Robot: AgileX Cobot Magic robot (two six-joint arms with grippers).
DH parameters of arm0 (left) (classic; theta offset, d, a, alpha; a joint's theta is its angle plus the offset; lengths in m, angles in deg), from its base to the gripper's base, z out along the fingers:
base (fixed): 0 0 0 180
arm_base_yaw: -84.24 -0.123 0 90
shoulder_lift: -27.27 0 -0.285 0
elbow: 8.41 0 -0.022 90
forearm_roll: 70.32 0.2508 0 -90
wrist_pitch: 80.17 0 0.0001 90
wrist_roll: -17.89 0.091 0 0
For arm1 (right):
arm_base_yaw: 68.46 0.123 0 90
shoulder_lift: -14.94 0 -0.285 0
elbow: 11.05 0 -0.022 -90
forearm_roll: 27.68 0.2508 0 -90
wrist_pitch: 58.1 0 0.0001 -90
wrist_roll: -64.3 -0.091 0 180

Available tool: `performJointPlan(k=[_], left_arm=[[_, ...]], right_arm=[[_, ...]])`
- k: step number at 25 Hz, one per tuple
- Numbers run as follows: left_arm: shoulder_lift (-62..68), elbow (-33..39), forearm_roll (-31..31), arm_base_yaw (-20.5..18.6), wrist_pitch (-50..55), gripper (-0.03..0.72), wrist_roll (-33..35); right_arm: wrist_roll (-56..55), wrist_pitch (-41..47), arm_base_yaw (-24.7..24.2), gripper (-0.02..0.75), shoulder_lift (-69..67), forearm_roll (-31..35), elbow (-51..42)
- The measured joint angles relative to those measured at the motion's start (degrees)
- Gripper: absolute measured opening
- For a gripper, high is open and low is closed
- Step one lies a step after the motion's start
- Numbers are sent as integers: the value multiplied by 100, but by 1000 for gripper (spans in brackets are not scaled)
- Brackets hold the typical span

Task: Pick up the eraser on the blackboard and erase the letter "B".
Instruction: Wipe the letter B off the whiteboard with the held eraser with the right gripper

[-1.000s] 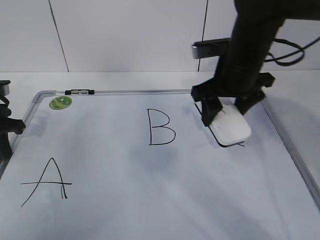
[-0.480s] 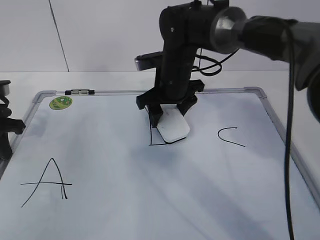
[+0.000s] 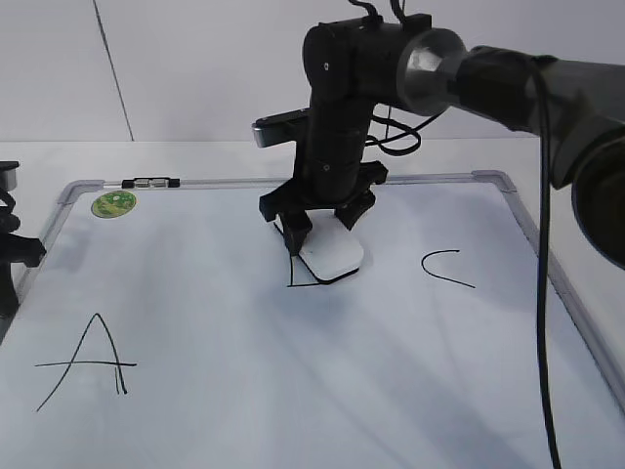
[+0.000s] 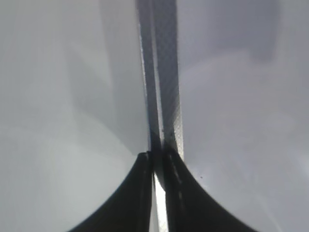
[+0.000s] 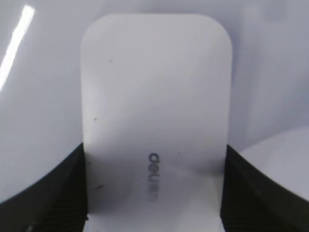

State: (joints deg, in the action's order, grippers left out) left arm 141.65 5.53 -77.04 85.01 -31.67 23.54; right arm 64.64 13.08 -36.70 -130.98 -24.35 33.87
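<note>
The blackboard [image 3: 244, 391] is a large white board with a grey frame and a green round sticker [image 3: 113, 203]. My right gripper [image 3: 322, 234] is shut on the white eraser [image 3: 331, 257], pressing it flat on the board over the letter "B" [image 3: 298, 282]; only the B's bottom stroke and part of its stem still show. In the right wrist view the eraser [image 5: 154, 111] fills the space between the black jaws. My left gripper [image 4: 157, 159] is shut and empty above the board's left frame [image 4: 161, 96]; it shows at the exterior view's left edge [image 3: 10, 254].
A black "A" [image 3: 86, 362] is drawn at the board's front left and a black "C" [image 3: 445, 266] to the right of the eraser. A small marker [image 3: 149, 182] lies on the board's far frame. The right arm's cable [image 3: 547, 293] hangs at the right.
My right gripper carried the eraser left from the "C" onto the "B", then slightly further left and down. Most of the "B" is now covered or wiped. The left arm stayed put.
</note>
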Motion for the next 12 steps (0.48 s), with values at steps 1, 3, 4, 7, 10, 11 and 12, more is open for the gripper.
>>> performJointPlan(k=[1, 3, 4, 7, 10, 11, 12], left_arm=[[0, 0, 24, 0, 13, 37, 0], [0, 0, 37, -10, 52, 37, -11], [0, 0, 37, -10, 64, 37, -11], [0, 0, 37, -10, 86, 37, -11], [0, 0, 27, -10, 86, 37, -11], [0, 0, 27, -10, 86, 37, -11], [0, 0, 27, -10, 88, 37, -11]], right_arm=[[23, 0, 51, 510, 0, -14, 14], [45, 0, 213, 510, -10, -29, 28], [45, -11, 315, 510, -10, -29, 28], [57, -33, 713, 510, -12, -29, 32], [68, -45, 1034, 510, -22, 51, 32], [68, -45, 1099, 510, -22, 81, 32], [68, -45, 1129, 510, -22, 103, 32]])
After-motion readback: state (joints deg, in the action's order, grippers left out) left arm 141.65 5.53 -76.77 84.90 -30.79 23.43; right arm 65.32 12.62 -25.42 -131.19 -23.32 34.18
